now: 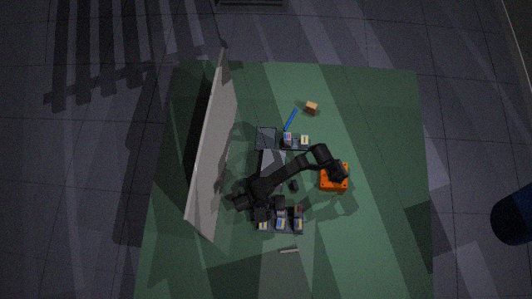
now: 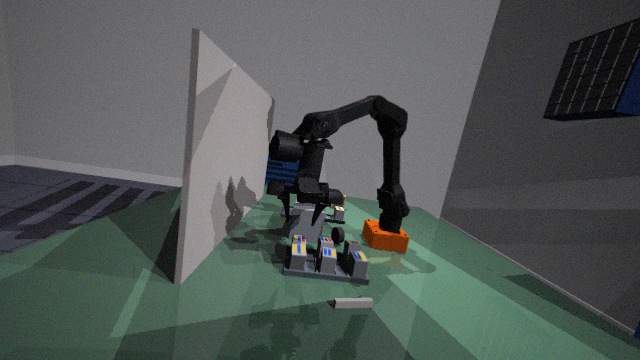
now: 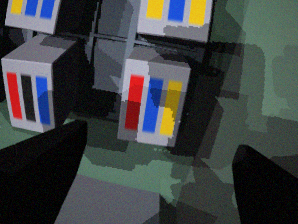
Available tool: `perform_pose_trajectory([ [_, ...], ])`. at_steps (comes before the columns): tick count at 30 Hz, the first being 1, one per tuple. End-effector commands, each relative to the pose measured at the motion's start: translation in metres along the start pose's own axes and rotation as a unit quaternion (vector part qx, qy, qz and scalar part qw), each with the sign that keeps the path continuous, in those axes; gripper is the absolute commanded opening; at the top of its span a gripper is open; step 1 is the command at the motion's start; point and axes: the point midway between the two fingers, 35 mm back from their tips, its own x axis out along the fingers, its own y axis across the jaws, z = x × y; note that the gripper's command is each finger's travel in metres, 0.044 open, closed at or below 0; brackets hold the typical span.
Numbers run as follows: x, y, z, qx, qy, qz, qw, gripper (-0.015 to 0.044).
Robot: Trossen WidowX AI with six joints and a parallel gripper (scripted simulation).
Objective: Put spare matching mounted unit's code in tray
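Six spares on the rack [image 2: 325, 274], gripper [image 2: 301, 212] above them.
Its fingers stand partly apart, holding nothing; the red-blue-yellow striped spare [image 3: 152, 103] sits in the rack's rear row, ahead of and between the fingertips.

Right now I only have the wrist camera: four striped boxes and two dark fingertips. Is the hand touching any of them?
Observer: No. From the side, the hand hangs open above the rack, apart from every box.
Operator: How many boxes are there in all?
Observer: Six, in two rows of three. Your picture leaves two out.
Operator: Is anything nearby that I could hit?
Observer: A tall white panel stands upright close beside the arm, on the opposite side of the rack from the orange base.
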Motion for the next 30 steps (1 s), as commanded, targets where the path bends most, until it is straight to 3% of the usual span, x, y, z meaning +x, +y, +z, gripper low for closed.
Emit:
perform_pose_trajectory([
  [1,0.011,0.001,-0.001,-0.002,0.005,0.007,1.000,0.0300],
  [30,0.059,0.003,-0.001,-0.002,0.005,0.007,1.000,0.0300],
])
